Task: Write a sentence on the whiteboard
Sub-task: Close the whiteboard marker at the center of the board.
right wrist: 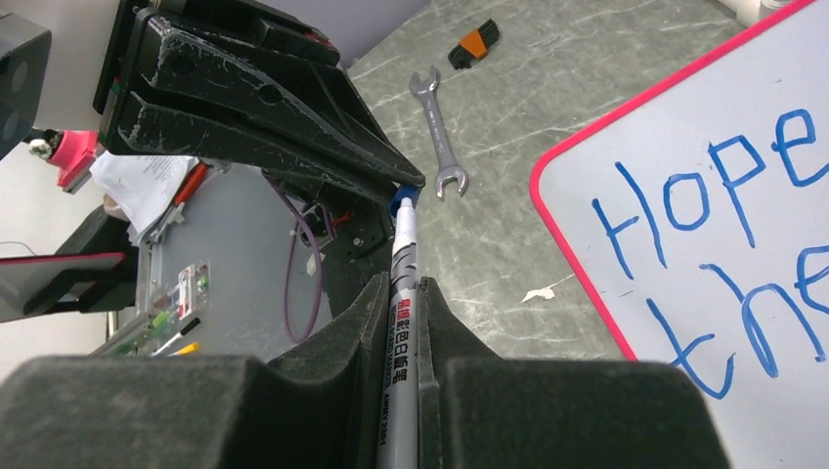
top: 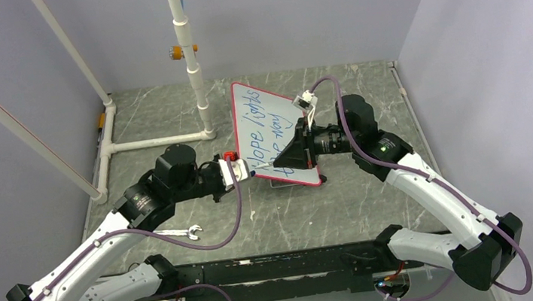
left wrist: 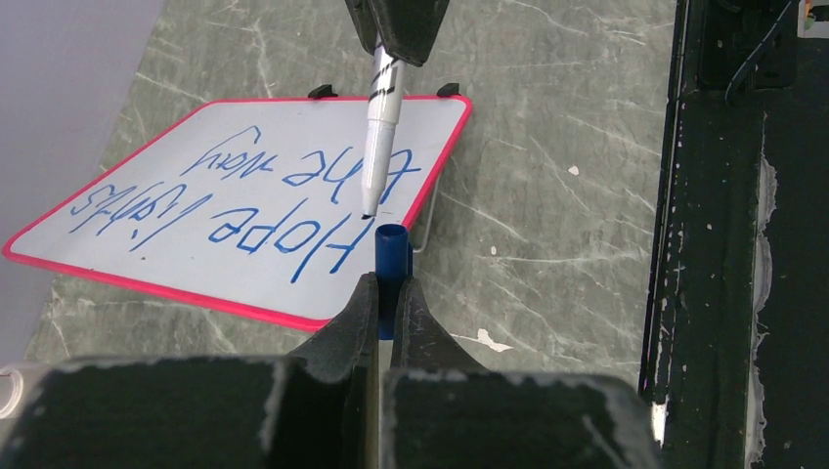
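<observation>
The whiteboard (top: 275,115) with its red border stands tilted at mid-table, and the sentence (left wrist: 254,200) "Hope lights the way" is written on it in blue on two lines. My right gripper (right wrist: 399,288) is shut on a grey marker (right wrist: 398,322), off the board's near corner. My left gripper (left wrist: 389,283) is shut on the blue cap (left wrist: 390,249), facing it. The marker's tip (left wrist: 369,212) sits right at the cap's open mouth. In the top view both grippers (top: 244,170) (top: 288,155) meet by the board's near edge.
A steel wrench (top: 182,233) lies on the table near the left arm. A folded hex key set (right wrist: 476,41) lies farther off. A white pipe frame (top: 199,82) stands at the back left. Grey walls close in the table.
</observation>
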